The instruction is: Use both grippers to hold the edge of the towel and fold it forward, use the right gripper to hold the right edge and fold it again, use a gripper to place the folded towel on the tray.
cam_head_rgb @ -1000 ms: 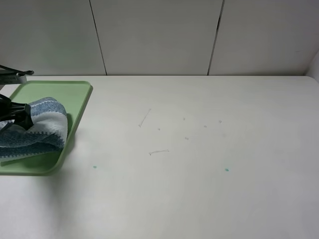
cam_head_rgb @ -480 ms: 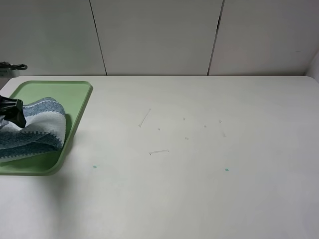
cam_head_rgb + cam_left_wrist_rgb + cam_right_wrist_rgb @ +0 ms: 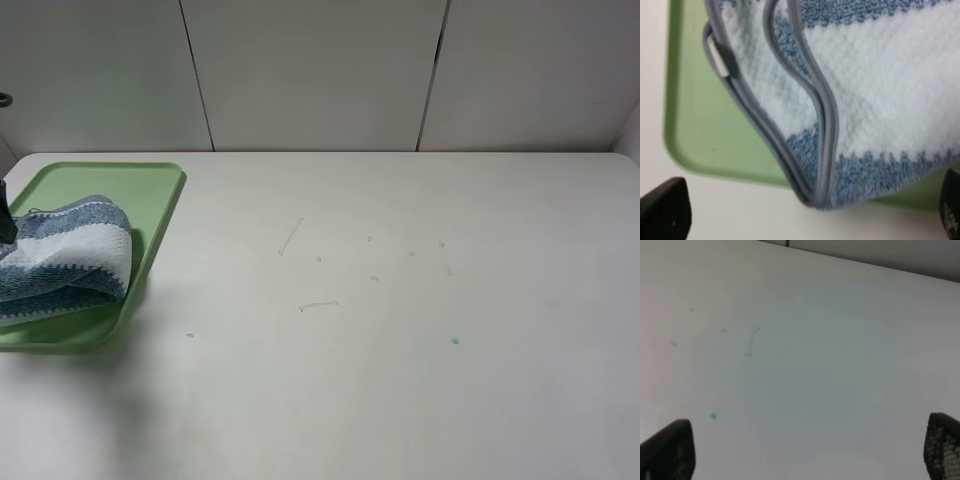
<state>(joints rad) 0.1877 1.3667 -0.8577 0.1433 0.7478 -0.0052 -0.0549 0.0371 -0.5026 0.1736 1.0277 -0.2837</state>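
Though white tag (image 3: pixel 719 56) shows no legible text, folded towel (image 3: pixel 62 258) lies in tray (image 3: pixel 150 185) on table (image 3: pixel 400 300); L + R jaws spread, holding nothing.

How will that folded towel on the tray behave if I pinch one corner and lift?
Likely floppy: the towel lies in soft bulging folds, so the layers would probably fall open. Its terry pile looks grippy, not slippery. One corner already overhangs the tray rim in the left wrist view, so it may drag.

folded striped towel (image 3: pixel 65 258) on green tray (image 3: pixel 150 190), white table (image 3: pixel 400 330)
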